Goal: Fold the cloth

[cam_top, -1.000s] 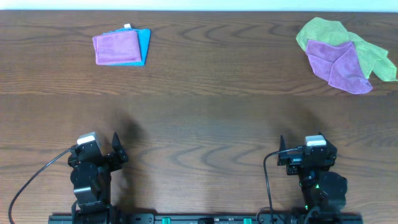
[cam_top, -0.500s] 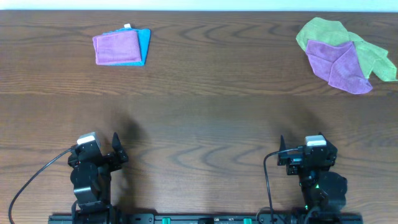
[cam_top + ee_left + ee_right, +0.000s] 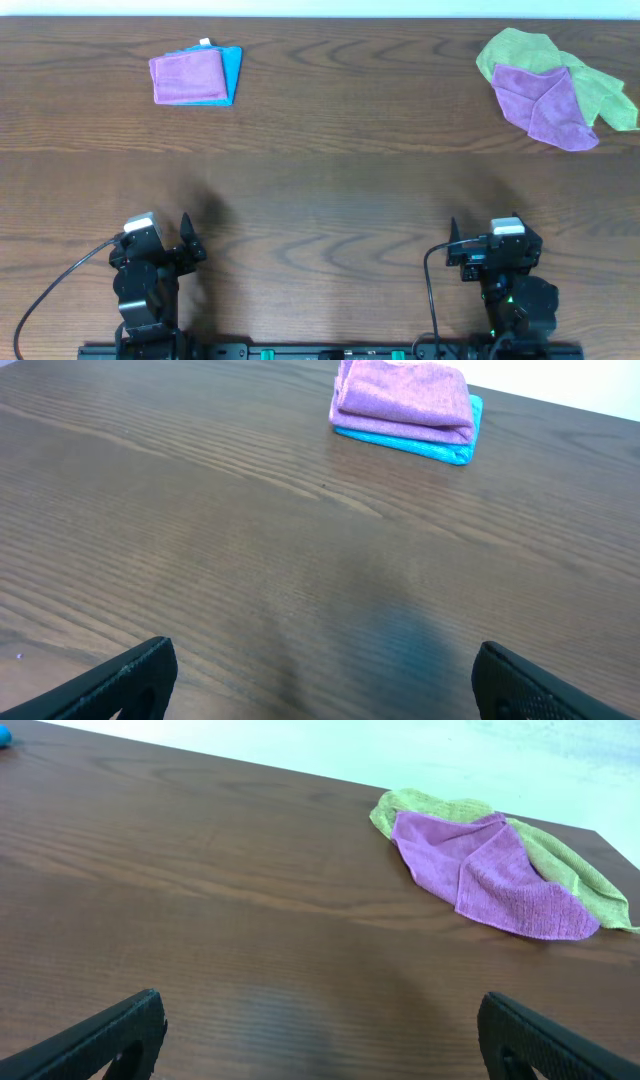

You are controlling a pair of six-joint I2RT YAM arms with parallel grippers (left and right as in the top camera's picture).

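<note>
The left gripper point(image 3: 325, 695) has its fingers point(image 3: 120, 678) spread wide over the bare table point(image 3: 320, 180), holding and touching nothing. The right gripper point(image 3: 320, 1045) is just as wide apart and empty. Only the fingertips show in the wrist views.

Far off, at 1 o'clock from the right gripper, the cloth point(image 3: 490, 870) lies rumpled and unfolded on a lime green cloth point(image 3: 585, 885), hiding much of it. At 12 o'clock from the left gripper, a folded purple towel point(image 3: 405, 395) sits on a blue cloth point(image 3: 445, 450). Nothing stands between.
</note>
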